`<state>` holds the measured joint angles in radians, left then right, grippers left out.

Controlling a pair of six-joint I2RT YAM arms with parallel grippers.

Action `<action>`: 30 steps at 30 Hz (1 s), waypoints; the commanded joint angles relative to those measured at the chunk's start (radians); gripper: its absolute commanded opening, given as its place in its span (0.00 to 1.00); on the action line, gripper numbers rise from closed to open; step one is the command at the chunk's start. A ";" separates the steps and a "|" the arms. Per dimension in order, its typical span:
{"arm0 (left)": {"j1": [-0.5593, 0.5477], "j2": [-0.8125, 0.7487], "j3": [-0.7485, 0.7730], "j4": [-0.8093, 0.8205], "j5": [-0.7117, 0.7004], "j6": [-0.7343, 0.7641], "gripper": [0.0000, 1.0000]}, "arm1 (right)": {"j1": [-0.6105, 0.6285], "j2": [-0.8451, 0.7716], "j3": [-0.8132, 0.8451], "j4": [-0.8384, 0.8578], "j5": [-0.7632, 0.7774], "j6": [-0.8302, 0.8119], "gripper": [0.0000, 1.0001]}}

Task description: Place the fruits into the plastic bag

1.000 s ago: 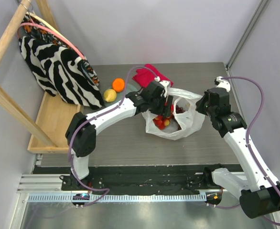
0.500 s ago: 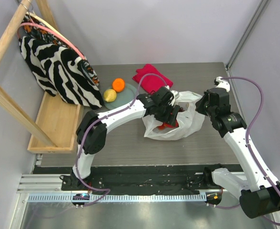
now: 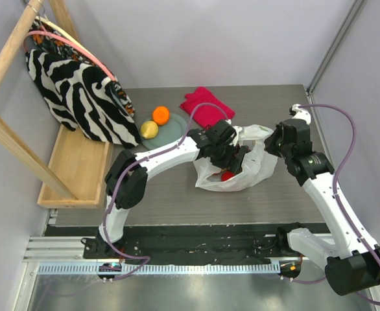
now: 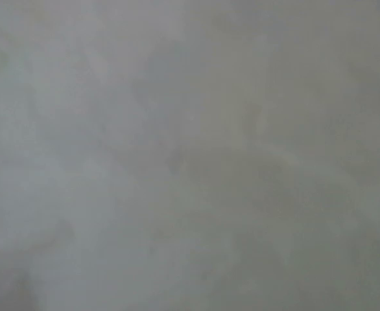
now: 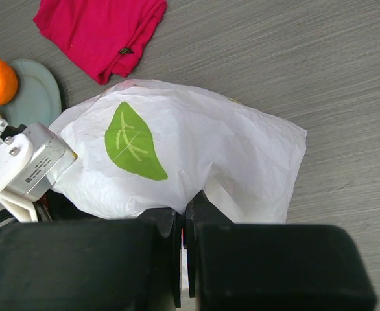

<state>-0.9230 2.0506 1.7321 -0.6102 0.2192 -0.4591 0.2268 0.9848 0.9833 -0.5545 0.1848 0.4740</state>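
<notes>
Bag [image 3: 262,167] lay mid-table, its rim pinched tight by my right gripper [image 5: 183,217]. My left gripper [image 3: 233,159] reached inside, above red fruit [image 3: 227,175]; I could not tell its jaw width. Best, I judged: release low, lift straight out without snagging, then fetch the orange [image 3: 161,115].

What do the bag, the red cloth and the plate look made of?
Plastic bag: thin white film, faintly glossy, crinkled, printed green leaf.
Red cloth: soft matte fabric, folded, small sewn tag.
Plate: smooth pale grey-green, probably ceramic or plastic; cannot tell which.
</notes>
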 commanded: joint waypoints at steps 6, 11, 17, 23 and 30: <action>-0.005 -0.157 -0.040 0.096 0.019 0.037 0.86 | -0.001 -0.011 0.006 0.019 0.010 0.006 0.01; -0.004 -0.285 -0.113 0.165 0.022 0.108 0.85 | -0.001 -0.012 0.002 0.024 0.021 0.005 0.01; 0.004 -0.484 -0.285 0.343 0.072 0.152 0.88 | 0.000 -0.008 -0.011 0.036 0.021 0.014 0.01; 0.039 -0.581 -0.298 0.342 0.016 0.158 0.89 | -0.001 -0.001 -0.003 0.045 0.022 0.003 0.01; 0.172 -0.622 -0.264 0.242 -0.268 0.091 0.97 | -0.001 -0.017 -0.023 0.061 0.024 0.017 0.01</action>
<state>-0.8352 1.4666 1.4380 -0.3347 0.1268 -0.3374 0.2268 0.9844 0.9699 -0.5453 0.1864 0.4774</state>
